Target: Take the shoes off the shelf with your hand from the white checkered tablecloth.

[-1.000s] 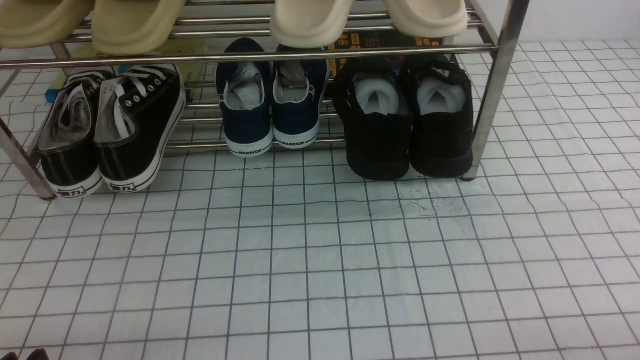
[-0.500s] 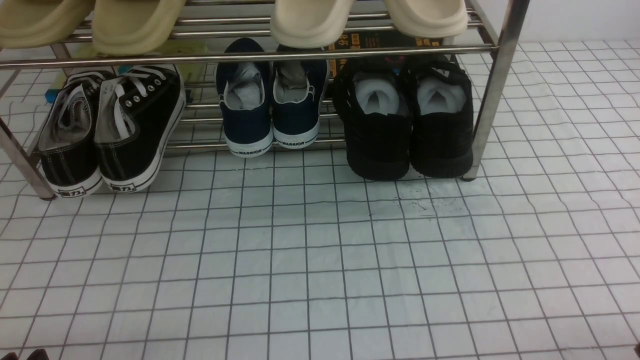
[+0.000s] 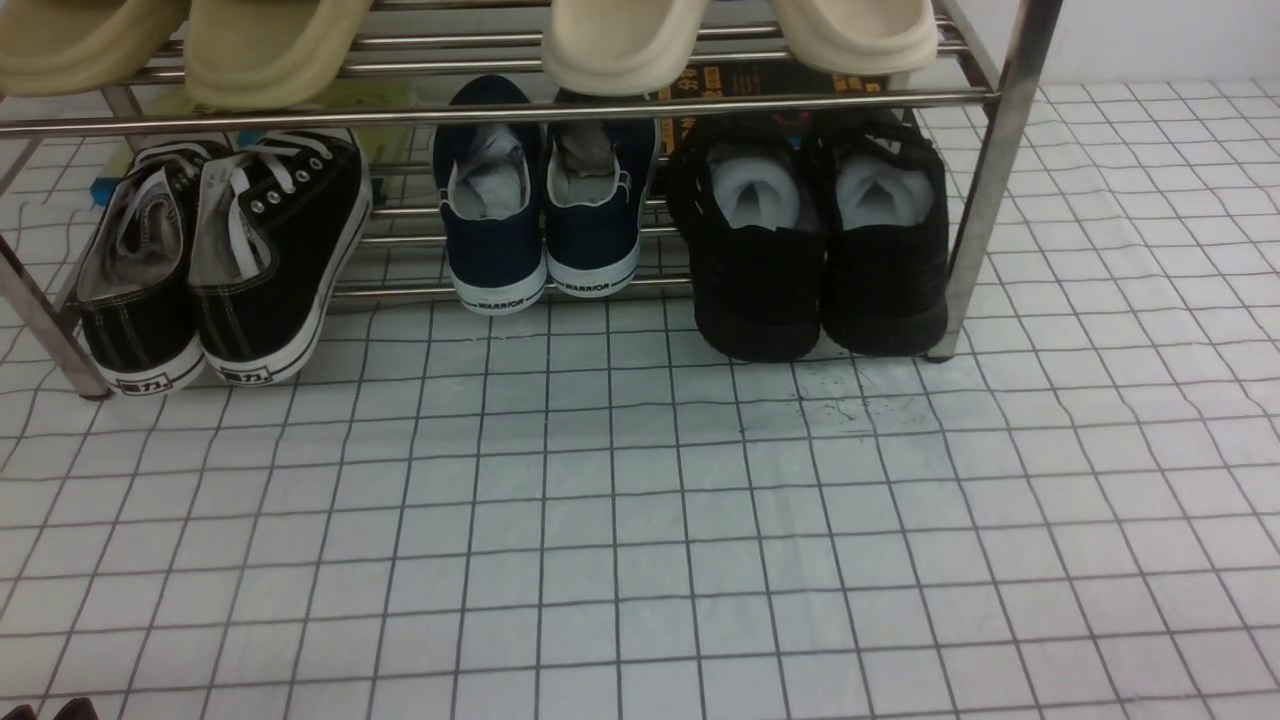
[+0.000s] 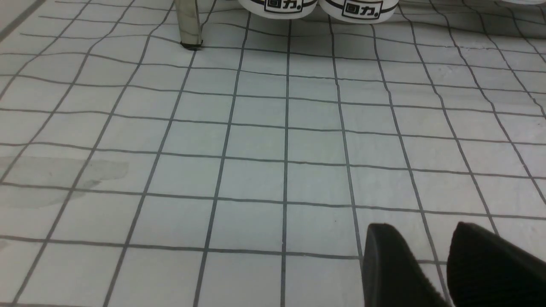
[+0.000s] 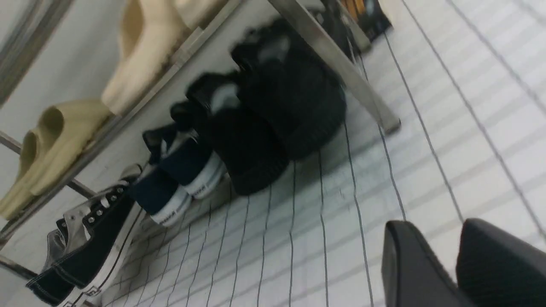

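Note:
The pair of all-black mesh shoes point(image 3: 820, 260) stands heels-out at the right end of the chrome shelf's point(image 3: 985, 180) bottom tier, pale paper inside, beside the right leg. In the right wrist view the shoes point(image 5: 273, 123) are blurred, by the shelf leg point(image 5: 337, 64). My right gripper point(image 5: 435, 228) hangs over the white checkered tablecloth point(image 5: 469, 149), well short of the shoes, empty, a narrow gap between its tips; it is out of the front view. My left gripper point(image 4: 422, 230) is low over the tablecloth point(image 4: 256, 140), empty, tips slightly apart; its tips barely show at the front view's bottom left point(image 3: 50, 710).
Black canvas sneakers with white soles point(image 3: 220, 270) lean at the left of the bottom tier, navy WARRIOR sneakers point(image 3: 540, 220) in the middle. Beige slides point(image 3: 620, 40) sit on the upper tier. The tablecloth point(image 3: 640, 520) spreads in front of the shelf.
A dark bit of the right arm at the front view's bottom right edge half a second ago is gone. The shoes and shelf have not moved.

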### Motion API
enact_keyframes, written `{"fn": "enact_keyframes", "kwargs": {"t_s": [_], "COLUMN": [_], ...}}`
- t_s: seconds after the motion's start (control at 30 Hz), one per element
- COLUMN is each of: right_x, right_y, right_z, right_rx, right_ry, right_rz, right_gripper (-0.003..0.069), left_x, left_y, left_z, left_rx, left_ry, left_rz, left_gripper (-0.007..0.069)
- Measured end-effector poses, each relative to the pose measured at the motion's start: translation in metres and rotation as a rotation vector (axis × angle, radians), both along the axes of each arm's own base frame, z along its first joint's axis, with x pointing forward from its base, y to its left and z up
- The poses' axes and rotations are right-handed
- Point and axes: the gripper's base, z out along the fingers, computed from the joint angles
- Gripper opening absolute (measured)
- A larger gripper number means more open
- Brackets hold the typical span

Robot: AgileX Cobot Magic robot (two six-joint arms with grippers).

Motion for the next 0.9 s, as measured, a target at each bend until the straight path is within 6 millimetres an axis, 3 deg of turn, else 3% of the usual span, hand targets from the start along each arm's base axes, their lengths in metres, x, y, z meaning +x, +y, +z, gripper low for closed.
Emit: {"fn": "enact_keyframes", "kwargs": {"t_s": [0.07,0.17,0.2,0.27,0.4,0.5,0.57,0.6,0.63,0.8,0.83,0.9], "right_x": [0.004,0.02,0.021,0.044,0.082,0.11,0.13,0.131,0.147,0.196,0.197,0.217], "right_y": [0.0,0.002,0.002,0.005,0.012,0.021,0.03,0.031,0.04,0.081,0.082,0.105], "right_z": [0.033,0.059,0.058,0.057,0.043,0.039,0.037,0.039,0.041,0.057,0.059,0.07], "right_rx": [-0.166,-0.347,-0.361,-0.477,-0.523,-0.524,-0.503,-0.502,-0.488,-0.532,-0.538,-0.606], "right_ry": [-0.033,0.083,0.112,0.372,0.767,0.874,0.908,0.896,0.889,0.824,0.814,0.776], "right_rz": [-0.001,0.04,0.052,0.141,0.298,0.418,0.525,0.531,0.621,0.771,0.772,0.78], "right_gripper": [0.0058,-0.0012,-0.0012,-0.001,-0.0001,0.0006,0.0018,0.002,0.0039,0.0171,0.0177,0.0255], "left_x": [0.0,0.0,0.0,0.0,0.0,0.0,0.0,0.0,0.0,0.0,0.0,0.0], "left_y": [0.0,0.0,0.0,0.0,0.0,0.0,0.0,0.0,0.0,0.0,0.0,0.0], "left_z": [0.0,0.0,0.0,0.0,0.0,0.0,0.0,0.0,0.0,0.0,0.0,0.0], "left_rx": [0.0,0.0,0.0,0.0,0.0,0.0,0.0,0.0,0.0,0.0,0.0,0.0], "left_ry": [0.0,0.0,0.0,0.0,0.0,0.0,0.0,0.0,0.0,0.0,0.0,0.0], "left_rz": [0.0,0.0,0.0,0.0,0.0,0.0,0.0,0.0,0.0,0.0,0.0,0.0], "left_gripper": [0.024,0.024,0.024,0.024,0.024,0.0239,0.0239,0.0239,0.0239,0.0239,0.0239,0.0239]}}
